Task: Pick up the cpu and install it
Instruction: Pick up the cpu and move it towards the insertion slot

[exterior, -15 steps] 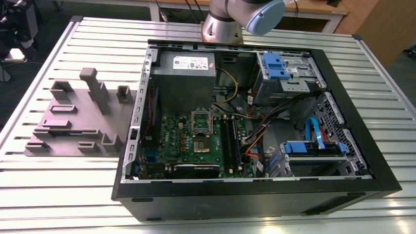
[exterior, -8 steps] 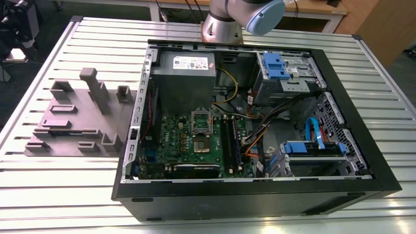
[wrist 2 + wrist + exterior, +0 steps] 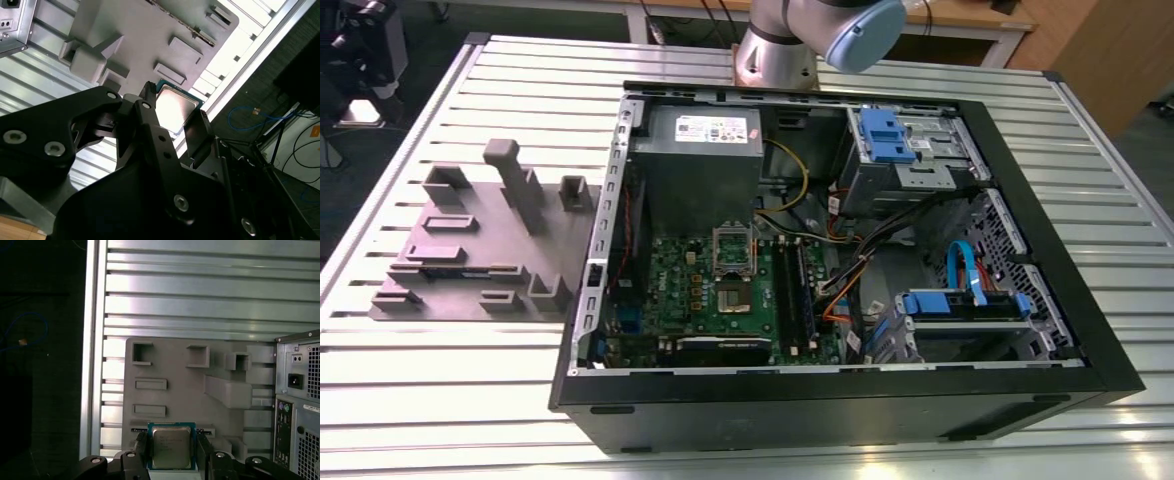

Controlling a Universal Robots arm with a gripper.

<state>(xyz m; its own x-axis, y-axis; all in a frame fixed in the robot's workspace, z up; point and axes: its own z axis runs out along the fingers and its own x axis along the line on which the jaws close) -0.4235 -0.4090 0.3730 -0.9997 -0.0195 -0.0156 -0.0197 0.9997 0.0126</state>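
Place: robotics lab or test workshop.
Work surface: slatted aluminium table [image 3: 440, 390], industrial profile.
Mounting: my arm's base [image 3: 781, 50] stands at the table's far edge.
Workpiece: opened desktop computer case [image 3: 827, 410], motherboard [image 3: 670, 275] exposed.
Fixture: grey moulded parts block [image 3: 467, 260] beside the case, on the table.
Surroundings: wooden cabinet [image 3: 1094, 60] behind, in the exterior view.

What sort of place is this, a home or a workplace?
Probably a robotics lab bench: an open computer case lies on a slotted aluminium table beside a grey fixture block, and the gripper holds the cpu.
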